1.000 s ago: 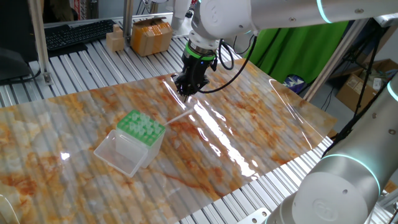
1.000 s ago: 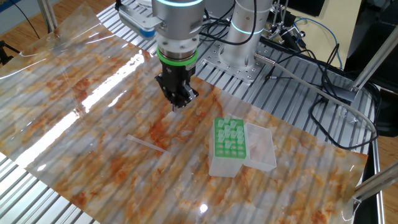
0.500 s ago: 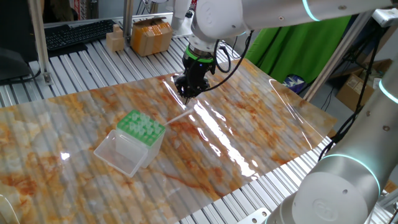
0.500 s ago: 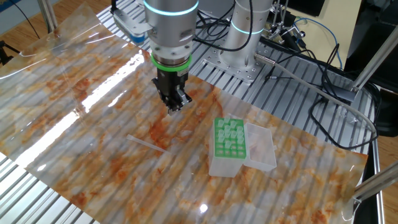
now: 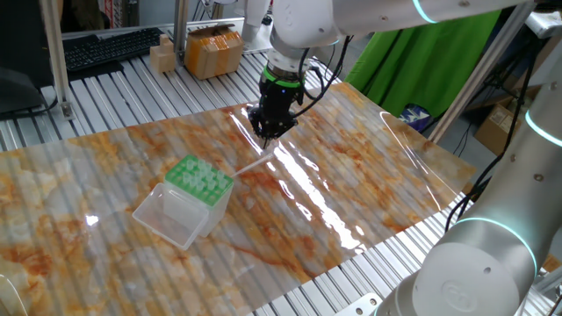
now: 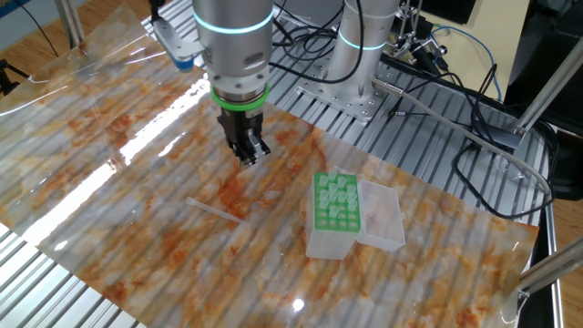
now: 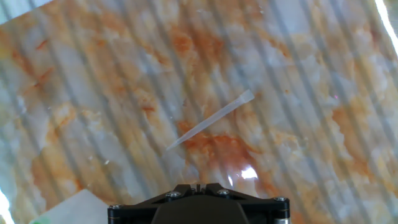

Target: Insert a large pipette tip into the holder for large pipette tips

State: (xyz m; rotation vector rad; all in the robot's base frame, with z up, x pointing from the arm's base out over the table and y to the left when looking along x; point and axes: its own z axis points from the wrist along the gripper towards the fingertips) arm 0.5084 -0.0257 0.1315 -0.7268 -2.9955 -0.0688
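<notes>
One large pipette tip (image 7: 210, 121) lying flat, one holder (image 6: 336, 202), one closed hand (image 6: 248, 157)

Whitish translucent pipette tip (image 7: 211, 121), green-topped clear holder (image 6: 337, 200), orange-and-grey marbled table cover (image 5: 351, 175)

Robotics lab: aluminium-slat bench (image 5: 114, 96), cabling (image 6: 455, 82)

Table (image 5: 35, 127): ribbed metal slats, covered by glossy orange-white marbled sheet (image 5: 369, 167).
Backdrop: green cloth (image 5: 413, 75) hung behind.
Clutter: keyboard (image 5: 110, 48), cardboard boxes (image 5: 213, 51), black cables (image 6: 437, 77).
</notes>
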